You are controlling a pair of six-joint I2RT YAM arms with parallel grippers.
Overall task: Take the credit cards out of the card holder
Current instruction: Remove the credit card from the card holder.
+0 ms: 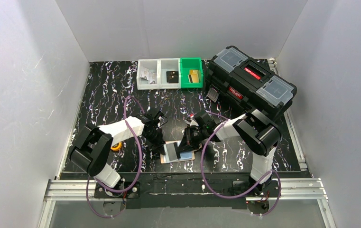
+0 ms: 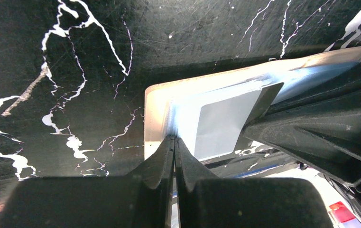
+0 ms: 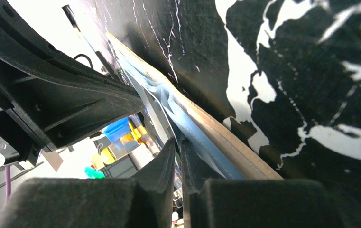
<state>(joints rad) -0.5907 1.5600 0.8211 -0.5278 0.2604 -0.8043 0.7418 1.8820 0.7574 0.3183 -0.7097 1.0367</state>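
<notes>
While left fingers (image 2: 154, 166) sit closed against the flat cream card holder (image 2: 157, 102), right fingers (image 3: 161, 166) stand nearly closed, grip unclear.

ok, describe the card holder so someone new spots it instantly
On the black marbled table, skip the big black toolbox at far right; look near the front edge, between the left gripper and right gripper. The card holder is the small flat cream-beige wallet there, a grey card showing, pale against the black grippers.
</notes>
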